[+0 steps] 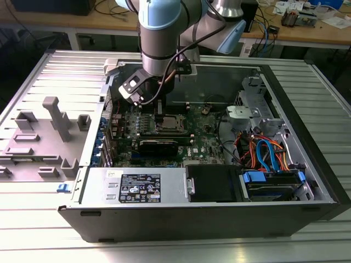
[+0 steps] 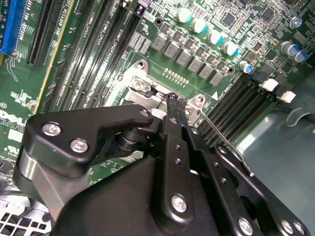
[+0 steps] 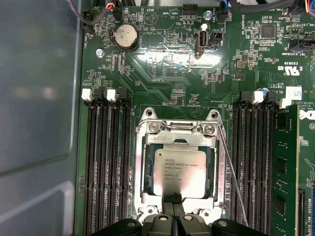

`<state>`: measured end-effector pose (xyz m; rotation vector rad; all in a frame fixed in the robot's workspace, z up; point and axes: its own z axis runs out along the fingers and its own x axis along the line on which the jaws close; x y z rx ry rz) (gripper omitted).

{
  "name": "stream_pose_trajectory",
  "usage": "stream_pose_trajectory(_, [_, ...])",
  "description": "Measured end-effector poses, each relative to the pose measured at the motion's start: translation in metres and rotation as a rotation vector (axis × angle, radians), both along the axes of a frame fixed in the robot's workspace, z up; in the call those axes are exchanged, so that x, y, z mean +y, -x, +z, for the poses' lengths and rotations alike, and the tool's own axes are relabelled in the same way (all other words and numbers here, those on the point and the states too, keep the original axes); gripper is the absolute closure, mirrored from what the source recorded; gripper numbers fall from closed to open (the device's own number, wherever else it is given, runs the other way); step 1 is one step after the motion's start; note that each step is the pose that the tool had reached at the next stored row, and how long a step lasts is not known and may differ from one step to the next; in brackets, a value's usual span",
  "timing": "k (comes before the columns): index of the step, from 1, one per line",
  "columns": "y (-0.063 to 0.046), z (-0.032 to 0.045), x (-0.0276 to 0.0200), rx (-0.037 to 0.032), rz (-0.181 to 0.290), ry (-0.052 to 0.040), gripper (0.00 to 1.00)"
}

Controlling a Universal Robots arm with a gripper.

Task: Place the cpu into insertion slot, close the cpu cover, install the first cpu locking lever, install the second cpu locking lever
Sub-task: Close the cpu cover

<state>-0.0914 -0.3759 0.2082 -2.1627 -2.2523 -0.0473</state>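
We see a ribbed metal table (image 1: 33, 230) carrying an open computer case (image 1: 208, 222), which lies on its side with its inside facing up. The arm (image 1: 159, 33) reaches down into the case, over the half toward the exterior view's left, above the green circuit board (image 3: 162, 73). Its gripper (image 3: 173, 200) is down at the socket. In both wrist views its two black fingers (image 2: 170, 128) lie pressed together, with no gap that we can make out and nothing visible between them. Their tips touch the edge of the silver frame on the side away from the coin cell (image 3: 125, 37).

Banks of long black memory slots (image 3: 106, 162) flank the insertion slot (image 3: 147, 172) on two sides. The cpu cover (image 3: 179, 139) lies flat over the slot, its window framing the chip. The cpu (image 3: 179, 172) sits in the slot, flat, with its metal top up. It is close to square (so we can name no real long axis). Its edges run parallel with the cover's frame and with the memory slots, and its lines of print run across the slots' length.

A thin wire lever (image 3: 231, 169) runs along one side of the socket, between it and a bank of memory slots. It slants away from the frame, and in the second wrist view its hooked end stands clear above the board.
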Motion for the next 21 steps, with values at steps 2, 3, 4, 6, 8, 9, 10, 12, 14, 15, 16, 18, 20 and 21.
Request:
stream_pose_trajectory(2, [0.0002, 0.0, 0.0, 0.0001, 0.0, -0.0007, 0.89])
stream_pose_trajectory(3, [0.0003, 0.0, 0.0, 0.0001, 0.0, -0.0008, 0.89])
stream_pose_trajectory(4, [0.0004, -0.0001, -0.0001, 0.0002, 0.0, -0.0006, 0.89])
stream_pose_trajectory(6, [0.0004, -0.0005, -0.0003, 0.0002, 0.0, 0.0025, 0.89])
stream_pose_trajectory(8, [0.0004, -0.0007, -0.0004, 0.0002, 0.0, 0.0035, 0.89])
stream_pose_trajectory(9, [0.0004, -0.0008, -0.0004, 0.0002, 0.0, 0.0035, 0.89])
stream_pose_trajectory(10, [0.0004, -0.0008, -0.0005, -0.0001, 0.0, 0.0031, 0.89])
stream_pose_trajectory(12, [0.0023, -0.0006, -0.0012, -0.0007, 0.0, 0.0031, 0.89])
stream_pose_trajectory(14, [0.0026, 0.0017, -0.0013, -0.0006, 0.0, 0.0033, 0.89])
stream_pose_trajectory(15, [0.0027, 0.0028, -0.0012, -0.0007, 0.0, 0.0032, 0.89])
stream_pose_trajectory(16, [0.0027, 0.0039, -0.0013, -0.0007, 0.0, 0.0032, 0.89])
stream_pose_trajectory(18, [0.0027, 0.0052, -0.0012, -0.0007, 0.0, 0.0032, 0.89])
stream_pose_trajectory(20, [0.0026, 0.0067, -0.0012, -0.0006, 0.0, 0.0032, 0.89])
stream_pose_trajectory(21, [0.002, 0.0076, -0.0012, -0.0007, 0.0, 0.0031, 0.89])
